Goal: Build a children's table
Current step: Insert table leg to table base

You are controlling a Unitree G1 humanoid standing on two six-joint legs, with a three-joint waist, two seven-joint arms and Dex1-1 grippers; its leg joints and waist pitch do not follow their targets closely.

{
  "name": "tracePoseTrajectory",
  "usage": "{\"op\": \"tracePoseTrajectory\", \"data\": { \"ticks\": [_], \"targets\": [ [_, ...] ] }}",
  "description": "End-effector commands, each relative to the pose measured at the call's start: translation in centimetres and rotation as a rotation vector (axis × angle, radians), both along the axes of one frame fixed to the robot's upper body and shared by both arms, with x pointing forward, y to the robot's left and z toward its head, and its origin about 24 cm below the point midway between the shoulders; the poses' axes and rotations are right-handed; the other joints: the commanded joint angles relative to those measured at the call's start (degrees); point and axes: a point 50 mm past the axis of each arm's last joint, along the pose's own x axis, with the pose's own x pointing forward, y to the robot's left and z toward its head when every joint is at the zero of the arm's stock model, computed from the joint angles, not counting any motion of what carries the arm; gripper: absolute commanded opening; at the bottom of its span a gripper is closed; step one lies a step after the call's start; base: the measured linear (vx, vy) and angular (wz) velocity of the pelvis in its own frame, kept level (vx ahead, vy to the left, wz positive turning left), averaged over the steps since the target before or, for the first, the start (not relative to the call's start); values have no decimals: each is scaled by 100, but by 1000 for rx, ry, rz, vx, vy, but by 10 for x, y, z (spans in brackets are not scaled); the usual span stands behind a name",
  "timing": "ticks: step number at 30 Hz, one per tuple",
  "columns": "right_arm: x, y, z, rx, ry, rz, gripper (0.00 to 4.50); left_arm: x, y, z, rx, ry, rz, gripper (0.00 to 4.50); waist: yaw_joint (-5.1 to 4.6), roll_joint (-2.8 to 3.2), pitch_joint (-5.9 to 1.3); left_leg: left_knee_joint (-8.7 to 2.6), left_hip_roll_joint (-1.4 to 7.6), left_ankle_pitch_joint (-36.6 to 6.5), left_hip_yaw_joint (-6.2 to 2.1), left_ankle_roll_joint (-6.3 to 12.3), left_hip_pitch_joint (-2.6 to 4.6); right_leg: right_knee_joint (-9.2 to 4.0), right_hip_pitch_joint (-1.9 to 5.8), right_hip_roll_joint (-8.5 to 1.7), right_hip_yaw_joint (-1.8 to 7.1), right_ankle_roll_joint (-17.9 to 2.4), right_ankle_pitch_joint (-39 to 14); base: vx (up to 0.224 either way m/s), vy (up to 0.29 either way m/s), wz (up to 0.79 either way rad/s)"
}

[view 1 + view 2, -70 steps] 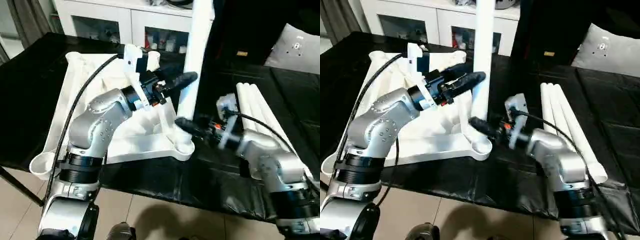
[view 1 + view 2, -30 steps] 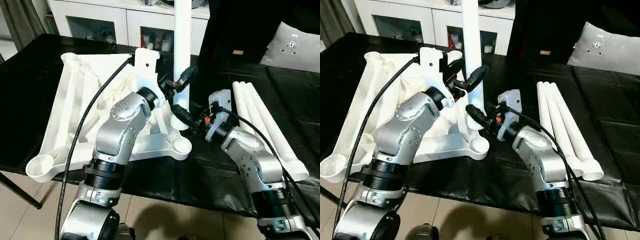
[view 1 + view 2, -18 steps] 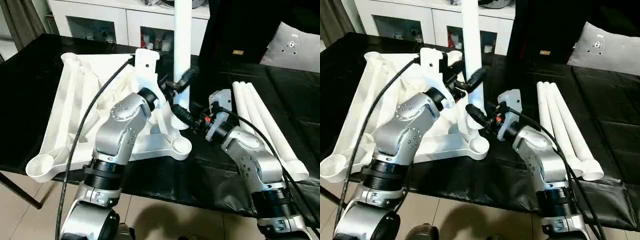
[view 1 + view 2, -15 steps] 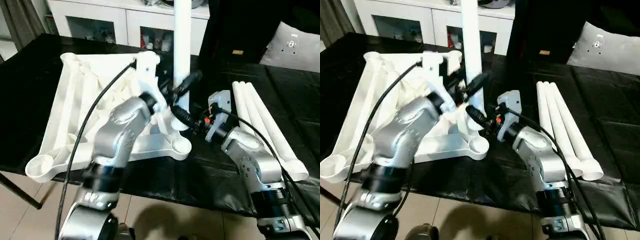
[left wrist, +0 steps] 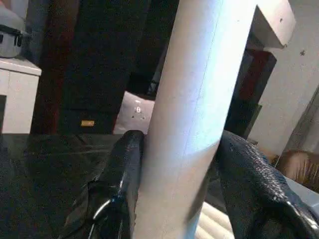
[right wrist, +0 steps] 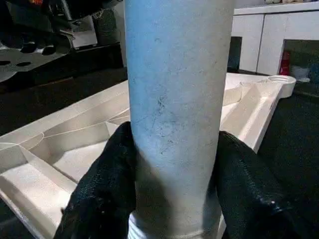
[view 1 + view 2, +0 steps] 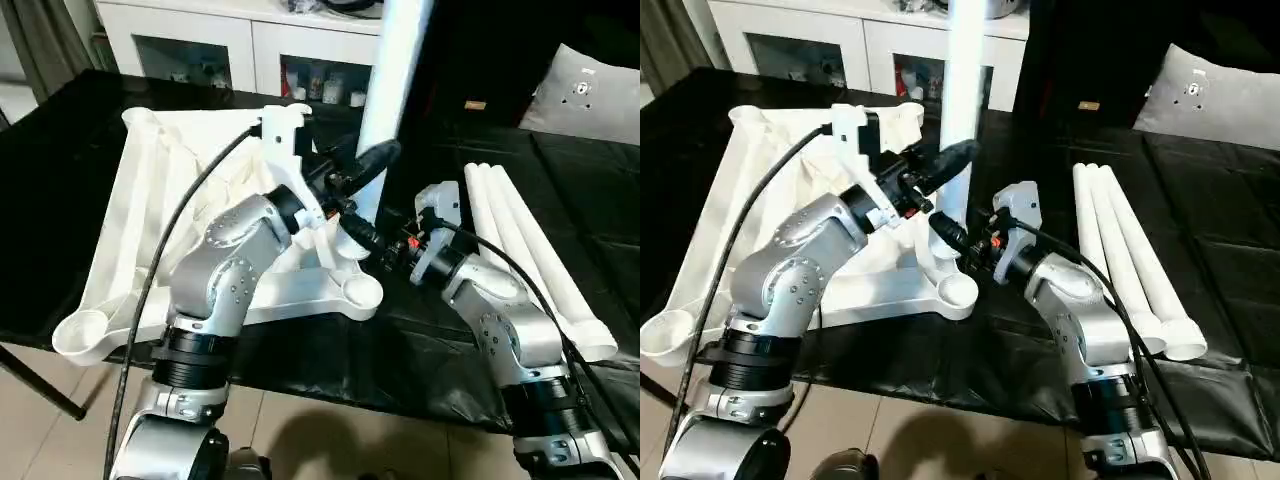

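Note:
The children's table top (image 7: 150, 230) lies white and ribbed side up on the black work table. One white leg (image 7: 392, 90) stands over its near right part, leaning right at the top. My left gripper (image 7: 362, 170) is shut on this leg at mid height, one finger (image 5: 124, 164) pressed on each side. Lower down, my right gripper (image 7: 358, 232) is shut on the same leg just above its threaded end (image 6: 149, 230). The near right corner socket (image 7: 358, 292) is empty. Whether the leg's end sits in anything is hidden.
Three spare white legs (image 7: 530, 260) lie side by side on the black table (image 7: 60, 150) at my right. A white cabinet (image 7: 220, 40) stands behind, a grey cushion (image 7: 590, 90) at the back right. The table's front edge runs below my arms.
The left gripper's fingers have closed in on the leg. The leg, upright a second ago, now leans with its top to the right. The right gripper keeps its hold.

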Motion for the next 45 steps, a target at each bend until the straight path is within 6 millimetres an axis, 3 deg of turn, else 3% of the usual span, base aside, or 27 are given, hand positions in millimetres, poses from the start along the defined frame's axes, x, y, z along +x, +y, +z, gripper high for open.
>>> {"op": "tracePoseTrajectory", "data": {
  "ticks": [1,11,13,20,22,23,26,29,35,45],
  "targets": [
    [2,-3,2,-14,-17,-20,191,-4,-9,0,23,-4,-38,203,-10,19,-517,-419,205,-1353,-29,-104,152,-459,264,-406,207,-1059,-1182,0,0,0],
    [4,-4,2,-7,4,-28,191,13,3,0,42,4,134,191,-11,18,-525,-423,205,-1356,-38,-111,146,-466,268,-408,204,-1008,-1190,0,0,0],
    [5,-7,2,6,17,-32,260,17,8,0,35,17,175,190,-17,0,-528,-418,201,-1324,-31,-94,145,-466,270,-402,203,-1027,-1137,0,0,0],
    [1,-20,11,103,50,26,304,22,17,2,19,38,178,186,-5,14,-531,-407,197,-1250,-32,-15,154,-464,276,-404,198,-1041,-1101,0,0,0],
    [1,-29,16,163,58,26,314,22,19,3,-3,52,156,186,10,1,-538,-401,197,-1201,-26,-1,153,-447,278,-413,195,-1103,-1042,0,0,0],
    [1,-33,18,186,60,18,343,22,20,4,-18,61,143,186,14,7,-538,-400,201,-1194,-29,-1,157,-439,274,-413,193,-1124,-1037,0,0,0],
    [7,-56,25,239,75,-84,355,21,24,8,-68,89,56,186,46,1,-535,-394,189,-1117,-14,-6,157,-440,264,-412,185,-1194,-1074,0,0,0],
    [9,-68,25,264,124,-124,383,18,26,13,-121,103,-26,186,40,6,-527,-389,175,-1190,-3,-81,164,-454,260,-408,183,-1156,-1244,0,0,0],
    [-3,-72,38,373,149,13,441,12,31,25,-206,96,-155,186,47,8,-541,-382,173,-1049,-9,22,143,-446,290,-410,174,-1209,-1063,0,0,0],
    [-17,-68,48,255,149,236,450,-3,23,34,-126,21,-356,186,84,1,-519,-395,190,-1227,-5,-78,158,-495,274,-423,180,-1049,-1559,0,0,0]
  ]
}}
